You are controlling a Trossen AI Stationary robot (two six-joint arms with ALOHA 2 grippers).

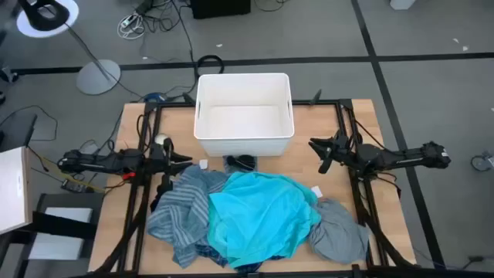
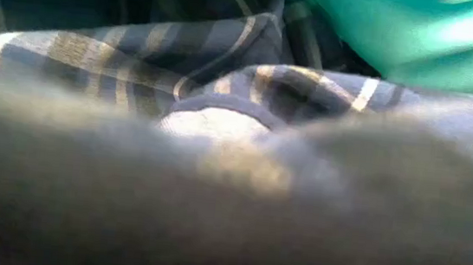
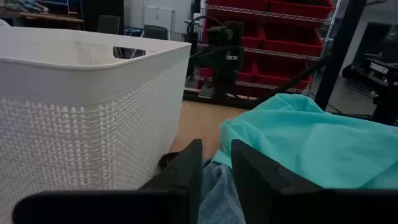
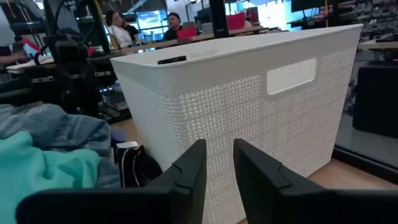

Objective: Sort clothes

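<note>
Clothes heaped at near table edge; left claw, right claw slightly parted, empty.

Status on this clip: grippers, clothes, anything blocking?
Left gripper, right gripper empty, flanking white bin. Clothes heaped, unsorted. Nothing blocking.

The white rectangular plastic bin blocks the far middle of the wooden table. The pile of soft fabric clothes fills the near middle, touching the bin's near wall. Bare table stays free left and right of the bin.
</note>
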